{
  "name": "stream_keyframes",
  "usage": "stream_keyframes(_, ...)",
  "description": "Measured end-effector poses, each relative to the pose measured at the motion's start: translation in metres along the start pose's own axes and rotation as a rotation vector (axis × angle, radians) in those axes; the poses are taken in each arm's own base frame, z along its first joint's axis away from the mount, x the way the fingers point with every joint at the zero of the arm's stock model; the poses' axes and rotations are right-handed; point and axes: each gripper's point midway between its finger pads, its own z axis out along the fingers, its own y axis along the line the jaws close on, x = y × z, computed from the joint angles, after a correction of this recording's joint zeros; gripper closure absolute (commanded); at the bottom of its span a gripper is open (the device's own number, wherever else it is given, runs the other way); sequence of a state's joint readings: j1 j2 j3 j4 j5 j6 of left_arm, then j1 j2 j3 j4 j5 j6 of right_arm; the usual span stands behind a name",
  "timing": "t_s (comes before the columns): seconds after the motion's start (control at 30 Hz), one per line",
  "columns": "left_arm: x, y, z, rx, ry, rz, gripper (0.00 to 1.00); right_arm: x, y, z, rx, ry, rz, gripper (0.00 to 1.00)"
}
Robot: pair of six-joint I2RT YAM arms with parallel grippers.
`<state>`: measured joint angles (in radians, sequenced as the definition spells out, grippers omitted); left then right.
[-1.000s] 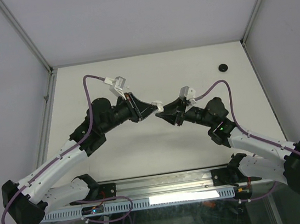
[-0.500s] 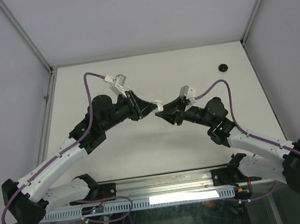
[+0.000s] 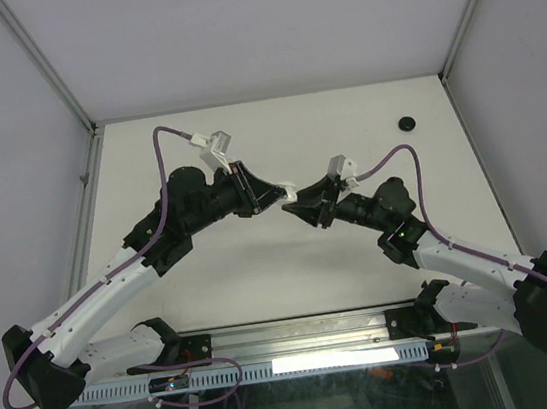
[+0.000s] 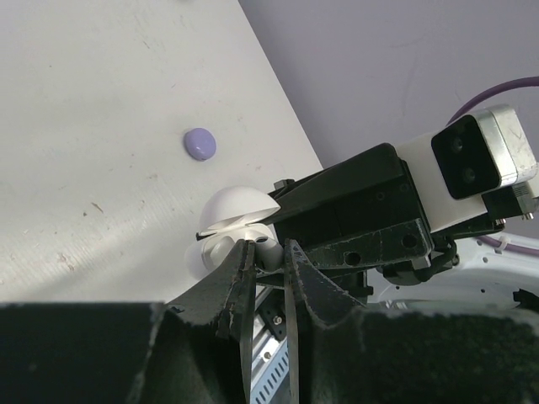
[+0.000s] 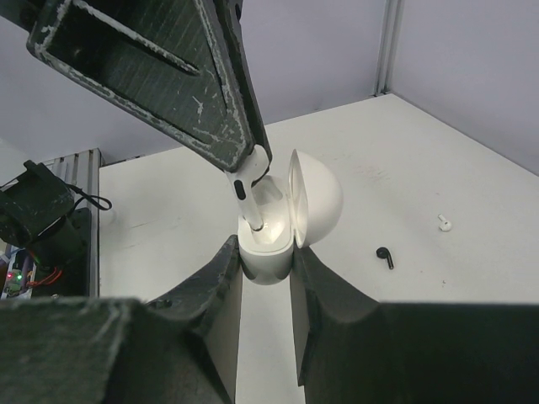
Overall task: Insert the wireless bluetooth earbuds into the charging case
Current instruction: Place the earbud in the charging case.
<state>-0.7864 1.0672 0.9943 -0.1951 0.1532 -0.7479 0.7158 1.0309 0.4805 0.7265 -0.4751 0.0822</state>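
Observation:
My right gripper (image 5: 266,254) is shut on the white charging case (image 5: 268,263) and holds it above the table with its lid (image 5: 318,199) open. My left gripper (image 4: 268,249) is shut on a white earbud (image 5: 249,204), whose stem points down into the case's cavity. In the top external view the two grippers meet at the case (image 3: 290,194) in the middle of the table. A black earbud (image 5: 385,256) and another white earbud (image 5: 444,222) lie loose on the table beyond the case.
A small purple puck (image 4: 200,144) lies on the table behind the case. A black puck (image 3: 407,123) sits at the far right of the table. Grey walls enclose the table (image 3: 213,283) on three sides.
The left arm's wrist has shifted slightly toward the back while its fingertips stay at the case. The right arm has barely moved.

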Motion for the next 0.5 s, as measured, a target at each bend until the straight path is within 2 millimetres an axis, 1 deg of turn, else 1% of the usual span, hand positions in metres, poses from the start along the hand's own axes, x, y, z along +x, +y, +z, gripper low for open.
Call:
stream_keyframes(0.2, -0.003, 0.002, 0.003, -0.028, 0.005, -0.004, 1.00, 0.001, -0.001, 0.003, -0.002, -0.007, 0.005, 1.00)
stream_keyframes(0.5, -0.003, 0.014, 0.001, -0.078, 0.025, -0.019, 1.00, 0.007, -0.002, 0.006, -0.009, -0.004, 0.023, 1.00)
